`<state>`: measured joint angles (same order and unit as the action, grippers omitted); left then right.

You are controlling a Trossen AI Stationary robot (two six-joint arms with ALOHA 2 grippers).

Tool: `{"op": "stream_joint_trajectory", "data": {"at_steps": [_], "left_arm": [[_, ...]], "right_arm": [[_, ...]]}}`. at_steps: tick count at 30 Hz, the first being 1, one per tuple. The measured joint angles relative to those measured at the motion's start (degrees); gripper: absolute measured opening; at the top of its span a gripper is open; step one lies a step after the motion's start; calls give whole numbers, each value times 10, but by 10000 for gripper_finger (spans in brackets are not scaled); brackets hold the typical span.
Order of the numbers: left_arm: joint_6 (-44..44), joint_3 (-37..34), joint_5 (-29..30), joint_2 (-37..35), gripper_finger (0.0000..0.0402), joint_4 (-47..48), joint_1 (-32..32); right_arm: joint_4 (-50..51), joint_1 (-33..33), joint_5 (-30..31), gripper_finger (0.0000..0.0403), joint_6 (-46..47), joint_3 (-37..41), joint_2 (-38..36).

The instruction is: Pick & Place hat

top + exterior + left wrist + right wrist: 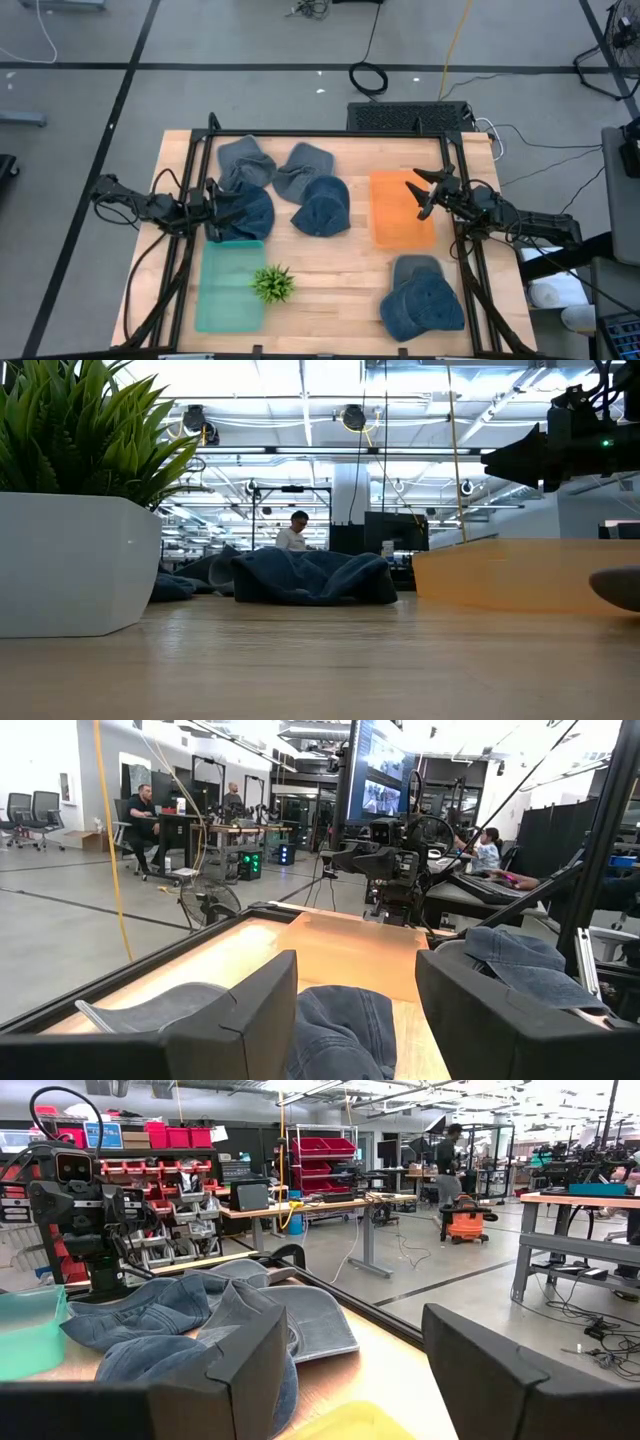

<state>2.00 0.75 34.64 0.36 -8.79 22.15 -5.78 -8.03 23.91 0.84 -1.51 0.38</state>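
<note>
Plant: small green plant in a white pot, closest to the low camera, touching the green tray.
Left gripper: left gripper over a blue denim hat at the table's left side, fingers apart, holding nothing.
Right gripper: right gripper above the orange tray, fingers apart, empty.
Hats: more hats lie in the middle; two others lie near the front right.
Person: one sits far behind the table.
</note>
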Motion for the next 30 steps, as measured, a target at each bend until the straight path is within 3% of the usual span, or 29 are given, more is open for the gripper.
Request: {"op": "stream_joint_trajectory", "data": {"at_steps": [17,26,30], "left_arm": [[0,0,0,0,214,0,0],[0,0,0,0,214,0,0],[0,0,0,0,214,0,0]], "right_arm": [[0,0,-1,226,38,0,0],[2,0,16,322,59,-20,7],[15,0,17,335,43,-52,33]]}}
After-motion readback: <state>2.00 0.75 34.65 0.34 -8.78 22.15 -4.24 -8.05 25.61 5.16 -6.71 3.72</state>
